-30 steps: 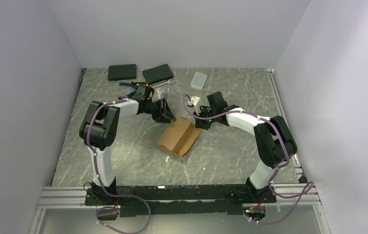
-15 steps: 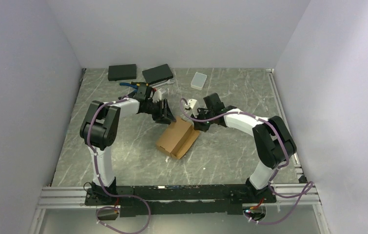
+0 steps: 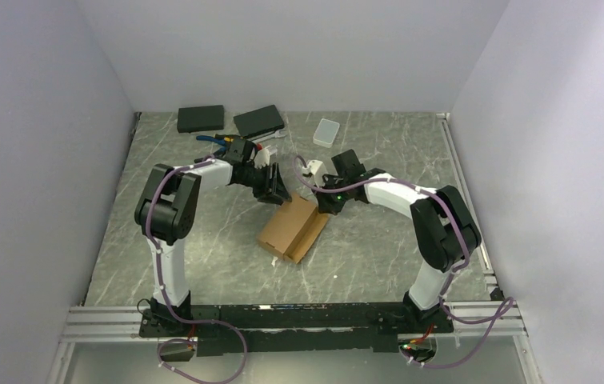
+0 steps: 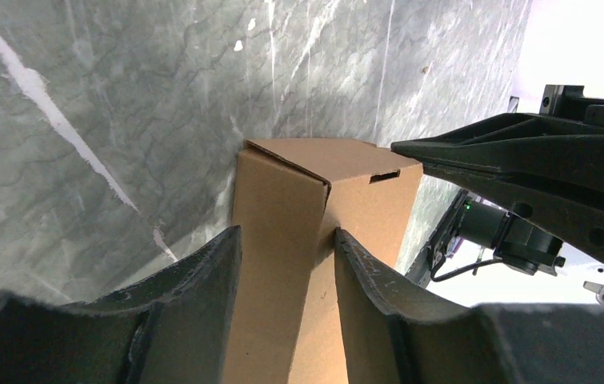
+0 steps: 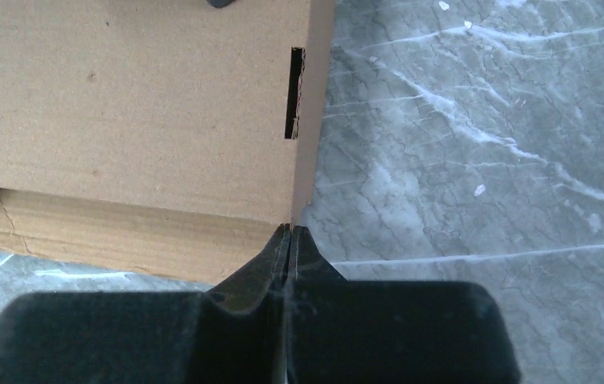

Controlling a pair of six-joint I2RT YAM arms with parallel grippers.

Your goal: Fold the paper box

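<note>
Paper box (image 3: 292, 227) on marble table (image 3: 378, 248), left pincer (image 4: 282, 240) parted astride its folded edge, right pincer (image 5: 289, 234) closed empty at its corner.

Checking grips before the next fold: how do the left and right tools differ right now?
The left tool is open, its fingers straddling a raised panel of the paper box; the right tool is shut, holding nothing, its tips at the box's corner. The left approaches from the box's far end, the right from the side. Both are black.

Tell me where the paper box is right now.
Top view: the paper box lies mid-table, between the left gripper and the right gripper.
</note>
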